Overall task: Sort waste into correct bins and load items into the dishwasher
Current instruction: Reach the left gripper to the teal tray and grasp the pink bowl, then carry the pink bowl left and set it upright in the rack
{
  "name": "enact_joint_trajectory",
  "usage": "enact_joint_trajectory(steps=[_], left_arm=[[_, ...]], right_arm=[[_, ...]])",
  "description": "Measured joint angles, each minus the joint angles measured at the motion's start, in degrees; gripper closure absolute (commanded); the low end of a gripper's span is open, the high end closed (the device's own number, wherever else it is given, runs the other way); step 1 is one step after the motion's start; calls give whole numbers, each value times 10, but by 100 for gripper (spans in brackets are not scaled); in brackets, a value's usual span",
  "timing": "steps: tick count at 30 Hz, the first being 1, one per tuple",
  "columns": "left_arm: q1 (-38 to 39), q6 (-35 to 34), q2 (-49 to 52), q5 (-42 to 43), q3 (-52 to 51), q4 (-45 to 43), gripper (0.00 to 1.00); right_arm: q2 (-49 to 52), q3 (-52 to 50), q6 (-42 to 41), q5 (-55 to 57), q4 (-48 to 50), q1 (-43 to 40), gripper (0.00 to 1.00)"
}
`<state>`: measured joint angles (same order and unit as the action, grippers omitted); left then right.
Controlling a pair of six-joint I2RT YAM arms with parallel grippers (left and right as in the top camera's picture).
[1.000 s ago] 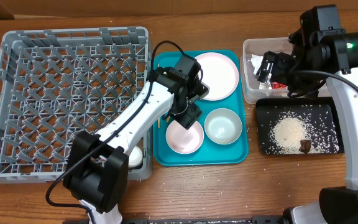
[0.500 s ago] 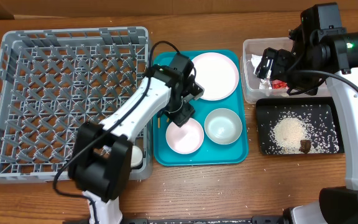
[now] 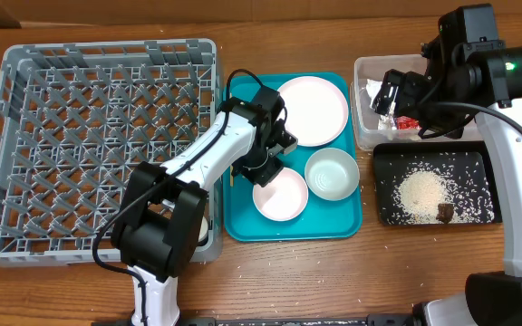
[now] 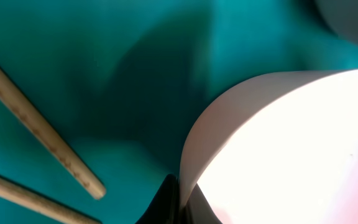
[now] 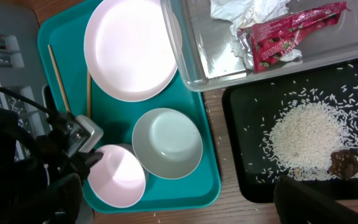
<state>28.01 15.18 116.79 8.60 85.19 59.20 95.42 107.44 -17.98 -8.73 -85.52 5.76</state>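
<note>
Wooden tabletop, teal tray (image 3: 243, 226): left jaws pinched shut on the small plate's rim.
The left gripper (image 3: 263, 172) clamps the small plate (image 3: 281, 194) at its left edge. Chopsticks (image 4: 42, 134) and the bowl (image 3: 332, 174) lie just beside it, and the dish rack (image 3: 89, 127) lies further left. The right gripper (image 3: 390, 95) hangs wide open over the clear tub (image 3: 362, 127), well apart.

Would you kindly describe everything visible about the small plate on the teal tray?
The small plate is round, glossy white with a pinkish tint, and empty. It sits on the teal tray, close beside the bowl. The left gripper has its jaws shut on the plate's rim.
</note>
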Motion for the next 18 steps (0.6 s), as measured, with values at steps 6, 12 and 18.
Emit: enact_joint_trajectory(steps=[6, 12, 18], left_arm=[[0, 0, 0, -3, 59, 99, 96], [-20, -30, -21, -27, 167, 151, 96], [-82, -152, -127, -183, 207, 145, 96]], right_arm=[[0, 0, 0, 0, 0, 0, 0], [0, 0, 0, 0, 0, 0, 0], [0, 0, 0, 0, 0, 0, 0]])
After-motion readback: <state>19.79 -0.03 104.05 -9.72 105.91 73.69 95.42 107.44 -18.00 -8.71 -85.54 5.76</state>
